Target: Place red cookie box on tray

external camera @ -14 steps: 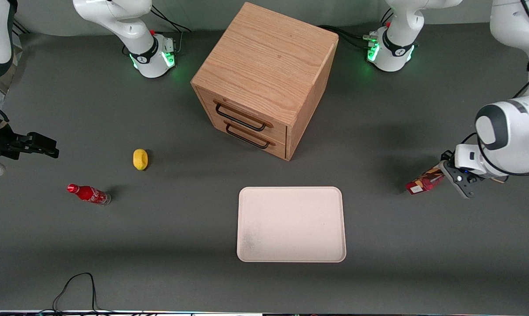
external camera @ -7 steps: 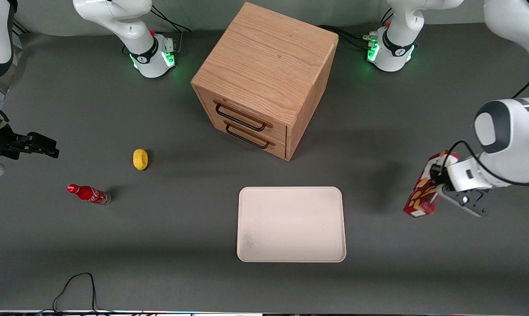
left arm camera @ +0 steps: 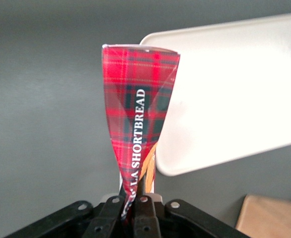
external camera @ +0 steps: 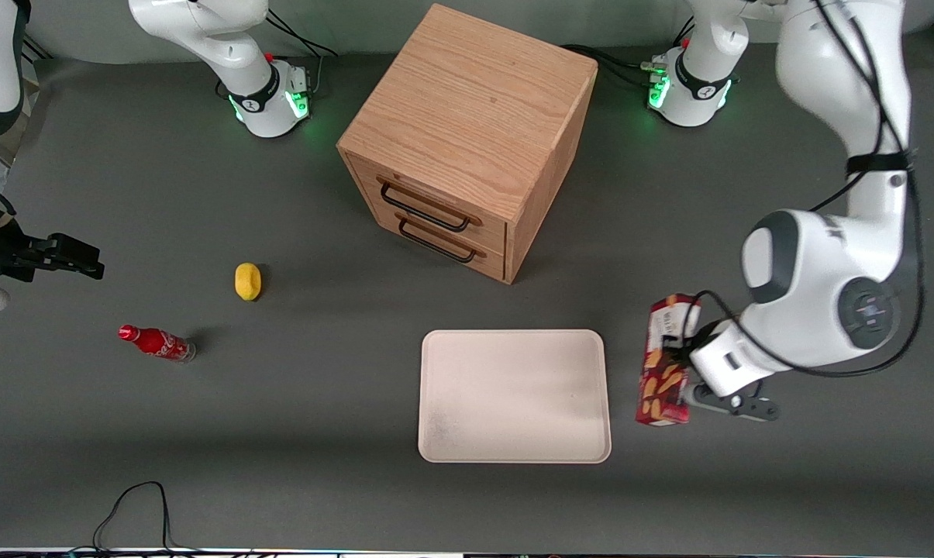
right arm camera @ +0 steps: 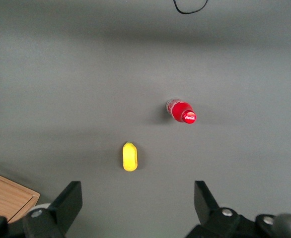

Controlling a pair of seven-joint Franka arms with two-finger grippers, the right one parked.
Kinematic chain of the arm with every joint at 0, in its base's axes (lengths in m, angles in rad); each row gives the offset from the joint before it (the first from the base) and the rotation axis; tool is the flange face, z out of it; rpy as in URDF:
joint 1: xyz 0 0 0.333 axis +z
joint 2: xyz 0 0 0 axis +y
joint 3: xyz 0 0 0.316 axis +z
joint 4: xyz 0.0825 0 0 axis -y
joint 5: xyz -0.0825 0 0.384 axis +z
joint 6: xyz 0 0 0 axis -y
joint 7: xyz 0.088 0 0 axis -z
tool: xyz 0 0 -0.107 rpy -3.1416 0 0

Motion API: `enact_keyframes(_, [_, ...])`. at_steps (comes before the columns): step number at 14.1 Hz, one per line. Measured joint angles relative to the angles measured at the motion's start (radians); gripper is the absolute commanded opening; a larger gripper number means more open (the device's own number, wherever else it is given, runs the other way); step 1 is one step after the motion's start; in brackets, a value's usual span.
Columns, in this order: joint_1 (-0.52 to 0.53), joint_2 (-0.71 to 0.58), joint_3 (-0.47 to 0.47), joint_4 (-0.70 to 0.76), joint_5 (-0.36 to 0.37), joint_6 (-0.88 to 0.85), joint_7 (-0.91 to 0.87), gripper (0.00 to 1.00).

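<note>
The tool (external camera: 680,364) hangs above the tabletop (external camera: 280,434) just off the tray's edge on the working arm's end, its fingers (left arm camera: 135,210) pinched tight on the red cookie box (external camera: 663,360). The box is held off the tabletop, its long side running from twelve to six o'clock in the front view, with its low end nearer the front camera. It sits just beside the tray (external camera: 513,395) — not over it, as far as the front view shows. From the wrist camera the box (left arm camera: 138,129) shows red tartan with white lettering, squeezed narrow where the fingers clamp it and flaring toward its free end, with the tray's rounded corner (left arm camera: 225,99) past it.

The wooden drawer cabinet (external camera: 467,139) stands at twelve o'clock from the tray, both drawers shut. Toward the parked arm's end lie a yellow lemon (external camera: 247,280) and a small red soda bottle (external camera: 156,342) — the bottle nearer the front camera.
</note>
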Motion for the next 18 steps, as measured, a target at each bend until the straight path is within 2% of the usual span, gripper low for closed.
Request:
enact_keyframes(2, [-0.042,0.077,0.000,0.078,0.010,0.003,-0.163,0.00])
enact_keyframes(4, [-0.077,0.148,0.001,0.123,0.057,0.038,-0.283,0.00])
enact_keyframes(9, [-0.116,0.258,0.000,0.145,0.111,0.128,-0.387,0.00])
enact_keyframes(10, [-0.119,0.265,-0.001,0.146,0.112,0.143,-0.388,0.46])
enact_keyframes(11, [-0.120,0.269,-0.004,0.145,0.112,0.154,-0.389,0.97])
enact_keyframes(12, [-0.121,0.270,-0.005,0.146,0.115,0.159,-0.389,1.00])
enact_keyframes(18, [-0.110,0.229,0.001,0.161,0.142,0.157,-0.386,1.00])
